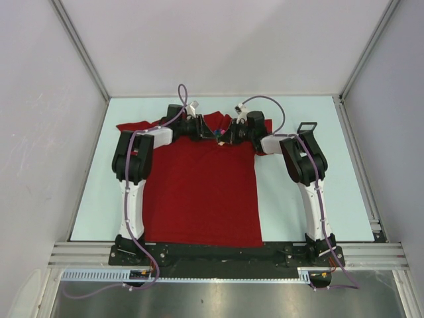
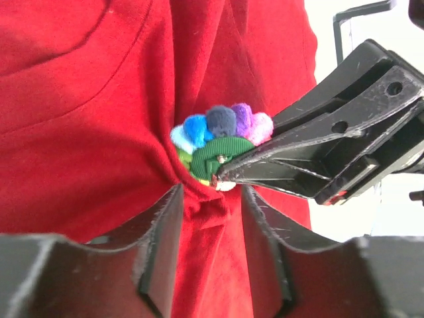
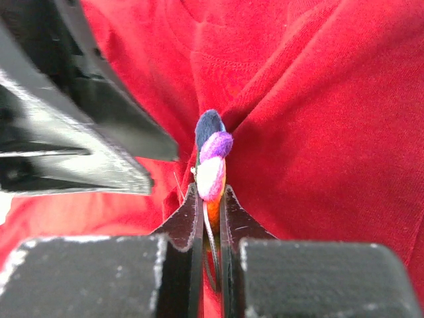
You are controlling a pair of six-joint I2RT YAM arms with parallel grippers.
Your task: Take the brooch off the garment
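brooch (image 2: 218, 142): centre of left wrist view, on bunched garment (image 2: 86, 146) | right gripper (image 3: 211, 199): clenched on brooch edge (beads poke above its tips) | left gripper (image 2: 211, 205): jaws astride cloth fold just below brooch, cannot tell if pinching

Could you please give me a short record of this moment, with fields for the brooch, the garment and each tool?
brooch: multicoloured bead cluster near the neckline, with fabric puckered around it; apparently not yet free
garment: dark-red T-shirt spread on the table, bunched at the brooch
right tool: shut on the brooch, pinching it edge-on
left tool: jaws apart astride a fold of the garment beside the brooch; whether they grip it is unclear
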